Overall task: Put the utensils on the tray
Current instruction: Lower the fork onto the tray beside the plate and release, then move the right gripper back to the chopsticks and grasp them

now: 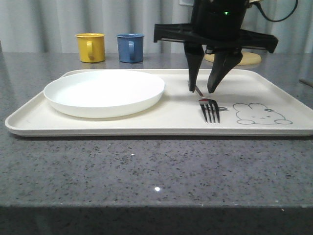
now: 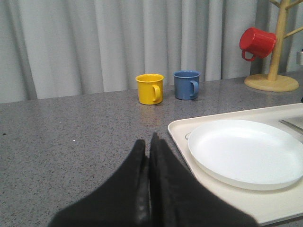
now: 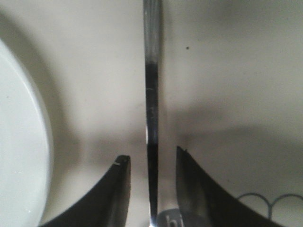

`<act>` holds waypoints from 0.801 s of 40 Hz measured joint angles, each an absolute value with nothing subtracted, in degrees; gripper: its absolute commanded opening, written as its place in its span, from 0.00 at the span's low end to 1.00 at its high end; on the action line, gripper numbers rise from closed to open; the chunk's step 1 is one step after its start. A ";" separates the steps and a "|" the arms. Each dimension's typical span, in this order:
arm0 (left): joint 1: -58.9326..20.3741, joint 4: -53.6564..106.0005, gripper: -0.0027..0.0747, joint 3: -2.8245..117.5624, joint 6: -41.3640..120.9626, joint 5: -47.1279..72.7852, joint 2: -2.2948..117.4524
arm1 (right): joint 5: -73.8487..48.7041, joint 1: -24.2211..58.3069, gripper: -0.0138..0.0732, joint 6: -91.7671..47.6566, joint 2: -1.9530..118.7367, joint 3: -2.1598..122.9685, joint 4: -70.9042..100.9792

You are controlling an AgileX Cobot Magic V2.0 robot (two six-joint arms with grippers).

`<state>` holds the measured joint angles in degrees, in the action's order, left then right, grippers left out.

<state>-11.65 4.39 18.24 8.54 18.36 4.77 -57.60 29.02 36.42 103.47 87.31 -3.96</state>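
fork point(image 1: 210, 110): silver, seemingly flat on tray point(image 1: 146, 125) | plate point(image 1: 104, 92): white, upright, tray's left

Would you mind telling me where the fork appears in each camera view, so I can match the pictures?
Front view: the fork lies on the tray, tines toward the camera, below the open right gripper.
Left wrist view: a thin metal strip at the right edge, possibly its handle; uncertain.
Right wrist view: handle between the fingertips.
Shared landmark: the white plate beside it.
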 measured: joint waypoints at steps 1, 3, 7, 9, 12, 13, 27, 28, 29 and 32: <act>-11.65 4.39 0.01 18.24 8.54 18.36 4.77 | -58.74 28.60 0.51 36.04 103.33 88.32 -3.96; -11.65 4.39 0.01 18.24 8.54 18.36 4.77 | -61.76 27.79 0.51 34.85 103.05 89.97 -3.96; -11.65 4.39 0.01 18.24 8.54 18.36 4.77 | -67.70 24.97 0.51 29.44 102.33 94.31 -3.96; -11.65 4.39 0.01 18.24 8.54 18.36 4.77 | -69.04 23.27 0.51 27.06 102.06 95.47 -4.06; -11.65 4.39 0.01 18.24 8.54 18.36 4.77 | -69.78 20.43 0.51 23.33 101.38 96.32 -4.15; -11.65 4.39 0.01 18.24 8.54 18.36 4.77 | -70.12 19.63 0.51 22.43 101.12 96.43 -4.15; -11.65 4.39 0.01 18.24 8.54 18.36 4.77 | -70.48 3.13 0.51 10.47 95.21 88.00 -4.15; -11.65 4.39 0.01 18.24 8.54 18.36 4.77 | -70.48 2.48 0.51 10.02 95.02 87.33 -4.15; -11.65 4.39 0.01 18.24 8.54 18.36 4.77 | -70.58 1.26 0.51 8.98 94.95 86.50 -4.15; -11.65 4.39 0.01 18.24 8.54 18.36 4.77 | -70.58 -1.26 0.51 6.02 94.95 84.55 -3.98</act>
<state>-11.65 4.39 18.24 8.54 18.36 4.77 -70.58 -1.26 6.02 94.95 84.55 -3.98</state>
